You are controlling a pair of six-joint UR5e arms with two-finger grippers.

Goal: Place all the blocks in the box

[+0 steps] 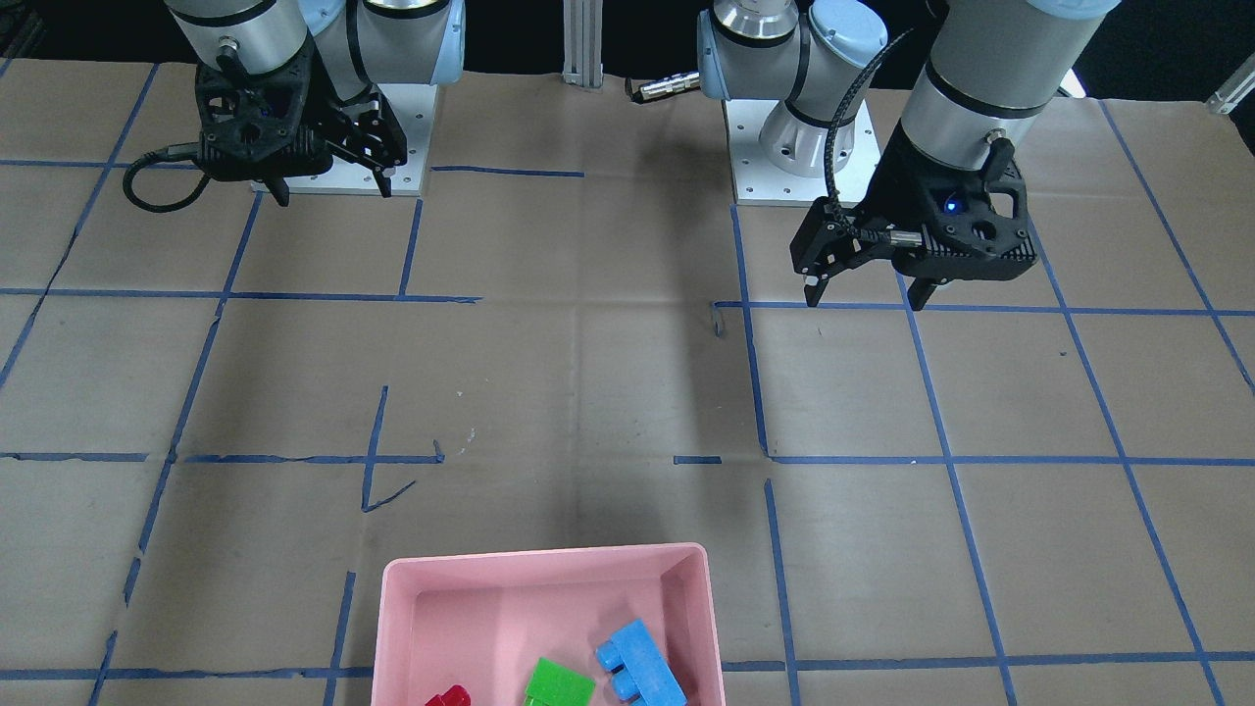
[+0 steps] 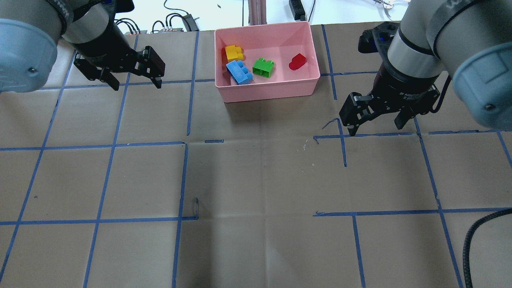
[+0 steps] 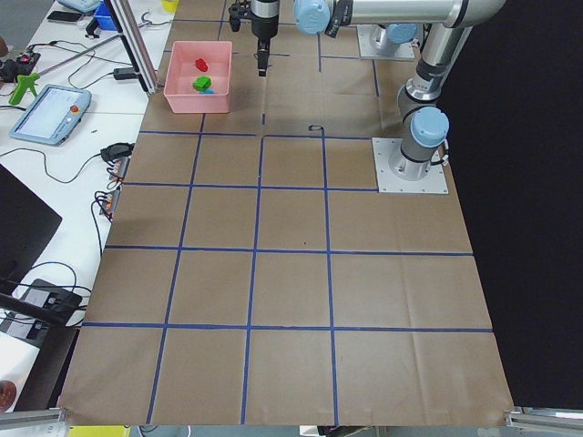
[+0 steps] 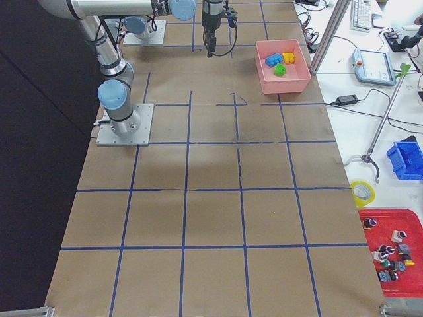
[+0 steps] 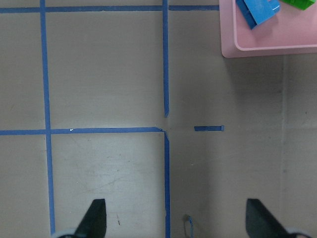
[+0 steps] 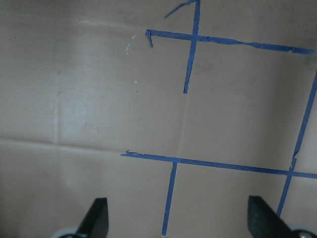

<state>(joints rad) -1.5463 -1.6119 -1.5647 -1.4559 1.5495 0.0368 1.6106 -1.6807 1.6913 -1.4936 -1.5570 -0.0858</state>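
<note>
The pink box (image 2: pixel 268 90) stands at the far middle of the table. In it lie the yellow block (image 2: pixel 234 52), the light blue block (image 2: pixel 239 72), the green block (image 2: pixel 263 67) and the red block (image 2: pixel 297 61). My left gripper (image 2: pixel 137 85) is open and empty, above the table left of the box. My right gripper (image 2: pixel 376 130) is open and empty, right of the box and nearer to me. The left wrist view shows the box corner (image 5: pixel 257 49) with the blue block (image 5: pixel 257 12) and green block (image 5: pixel 302 4). The right wrist view shows only table.
Brown paper with blue tape lines (image 2: pixel 184 180) covers the table. The two arm bases (image 1: pixel 794 157) stand at the robot's side. Benches with cables, a tablet (image 3: pixel 50 114) and a red tray (image 4: pixel 393 251) line the operators' side.
</note>
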